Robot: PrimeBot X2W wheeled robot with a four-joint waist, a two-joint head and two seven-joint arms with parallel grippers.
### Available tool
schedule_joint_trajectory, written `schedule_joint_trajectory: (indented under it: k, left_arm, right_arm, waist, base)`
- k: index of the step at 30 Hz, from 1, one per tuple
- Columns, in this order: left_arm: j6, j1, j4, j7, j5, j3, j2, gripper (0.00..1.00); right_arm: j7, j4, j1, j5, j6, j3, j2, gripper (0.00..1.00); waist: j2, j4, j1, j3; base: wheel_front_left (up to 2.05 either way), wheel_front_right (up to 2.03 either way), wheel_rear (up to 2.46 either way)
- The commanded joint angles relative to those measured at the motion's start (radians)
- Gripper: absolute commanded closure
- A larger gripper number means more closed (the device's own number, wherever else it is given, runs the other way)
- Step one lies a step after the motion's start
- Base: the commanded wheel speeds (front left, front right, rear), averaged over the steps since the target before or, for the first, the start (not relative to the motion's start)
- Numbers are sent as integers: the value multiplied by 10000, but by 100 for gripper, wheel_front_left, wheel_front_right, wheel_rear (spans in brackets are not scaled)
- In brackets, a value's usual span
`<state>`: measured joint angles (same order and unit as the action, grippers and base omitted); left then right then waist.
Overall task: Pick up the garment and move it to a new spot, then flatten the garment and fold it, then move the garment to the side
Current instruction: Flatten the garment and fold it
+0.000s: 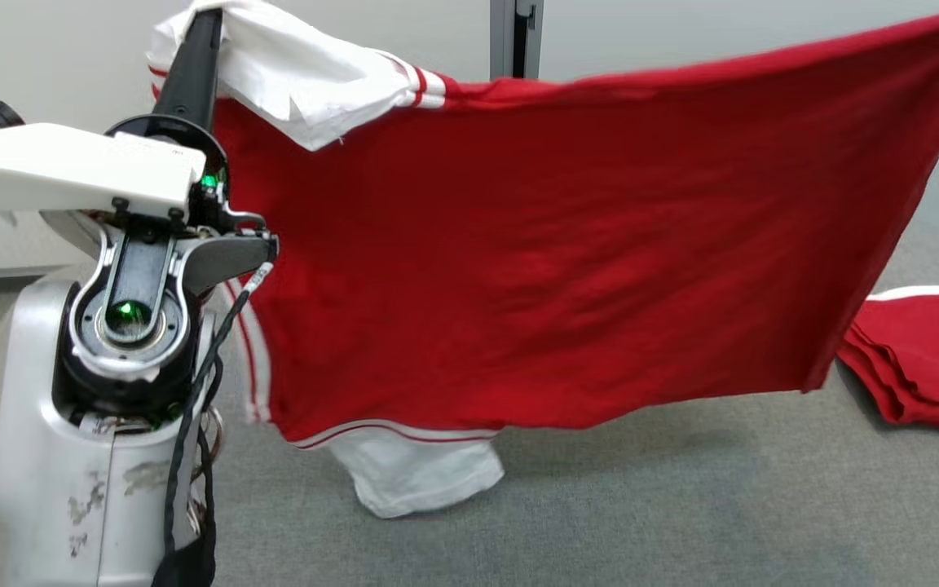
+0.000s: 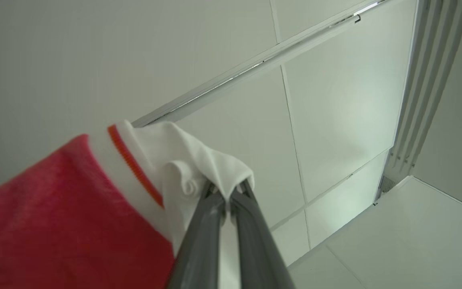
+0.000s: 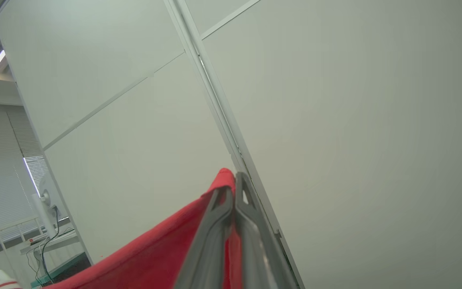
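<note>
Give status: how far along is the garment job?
Pickup looks done: the garment hangs spread in the air. In hand: left gripper shut on its white sleeve, right gripper shut on a red corner. Remaining: lay it on the grey surface, flatten, fold, move aside.

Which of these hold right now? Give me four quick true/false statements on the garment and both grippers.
1. The left gripper is shut on a white part of the garment. True.
2. The right gripper is open and free of cloth. False: it is shut on a red edge of the garment.
3. The garment lies flat on the carpet. False: it is held up, stretched between the grippers, with one white sleeve hanging low.
4. A folded red pile lies on the carpet at the right of the head view. True.
</note>
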<state>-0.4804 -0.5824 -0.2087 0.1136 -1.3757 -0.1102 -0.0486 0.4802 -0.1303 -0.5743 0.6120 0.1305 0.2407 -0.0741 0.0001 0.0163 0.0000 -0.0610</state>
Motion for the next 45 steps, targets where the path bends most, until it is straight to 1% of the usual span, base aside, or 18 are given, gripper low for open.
schedule_joint_trajectory:
  k: [1,3,7,8,12,14,15,18,21,24,25,30,33,37,39,41,42,45]
  left_arm:
    - [-134,-285,244,2,-68,43,-40,100]
    - [-294,-726,789,51,-65,-8,-37,100]
    - [-507,-2177,1963,-34,208,96,-211,100]
    - [-461,-2668,2297,-120,322,95,-250,100]
    - [19,-5081,3958,-683,999,-35,-418,100]
    - [389,-6367,4824,-1127,1394,-110,-558,100]
    - [389,-6367,4824,-1127,1394,-110,-558,100]
    - [1074,-7989,6180,-1922,1779,0,-587,100]
    - [1848,-9330,7221,-2733,2132,-5,-611,100]
    - [2510,-9891,8233,-3264,2329,-10,-543,100]
    - [2967,-10031,8739,-3478,2480,-136,-487,100]
    - [3953,-9481,9800,-3722,3151,-528,-362,100]
    - [4379,-8818,10349,-3785,3641,-738,-323,100]
    - [4757,-7578,10830,-3786,4196,-718,-241,100]
    - [4982,-6615,11123,-3788,4426,-582,-223,100]
    - [5039,-6379,11165,-3791,4552,-522,-226,100]
    - [5141,-5907,11244,-3792,4779,-380,-204,100]
    - [5345,-4720,11604,-3782,5089,-330,-163,100]
  right_arm:
    - [155,113,-299,-250,3,-17,8,100]
    - [334,450,-741,-563,3,-90,-30,100]
    - [297,1521,-2369,-1045,2,-631,-452,100]
    - [144,1875,-2875,-1119,2,-765,-642,100]
    - [-833,3502,-5249,-1298,3,-1248,-1154,100]
    - [-1594,4337,-6381,-1303,2,-1494,-1287,100]
    - [-1594,4337,-6381,-1303,2,-1494,-1287,100]
    - [-2838,5568,-7731,-852,-1,-1840,-1316,100]
    - [-4280,6484,-8699,-675,-1,-2232,-1466,100]
    - [-5534,7182,-8977,-492,-1,-2932,-1564,100]
    - [-6061,7517,-8904,-110,0,-3453,-1607,100]
    - [-6741,8404,-8074,697,2,-4705,-2053,100]
    - [-6978,8926,-7444,1285,2,-5221,-2050,100]
    - [-7098,9455,-6487,1676,2,-6180,-2189,100]
    - [-7141,9900,-5819,1970,-1,-6555,-2072,100]
    - [-7180,10036,-5753,2118,3,-6638,-2001,100]
    - [-7213,10399,-5474,2291,2,-6870,-1968,100]
    - [-7063,10795,-4559,2319,2,-7645,-1825,100]
  waist:
    - [-1,-60,0,286]
    - [-1,-113,0,642]
    - [-1,-442,0,2055]
    - [-1,-491,0,2443]
    - [-1,-595,0,3924]
    - [-1,-632,0,4527]
    - [-1,-632,0,4527]
    - [-1,-640,0,5107]
    - [-1,-595,0,5539]
    - [-1,-472,0,5814]
    - [-1,-348,0,5939]
    - [-1,58,0,6076]
    - [-1,239,0,5948]
    - [-1,480,0,5717]
    - [-1,528,0,5219]
    - [-1,523,0,5116]
    - [-1,577,0,4979]
    - [-1,643,0,4414]
  base:
    - [0,0,0]
    - [0,0,0]
    - [0,0,0]
    - [0,0,0]
    - [0,0,0]
    - [0,0,0]
    - [0,0,0]
    - [0,0,0]
    - [0,0,0]
    - [0,0,0]
    - [0,0,0]
    - [0,0,0]
    - [0,0,0]
    - [0,0,0]
    - [0,0,0]
    - [0,0,0]
    - [0,0,0]
    - [0,0,0]
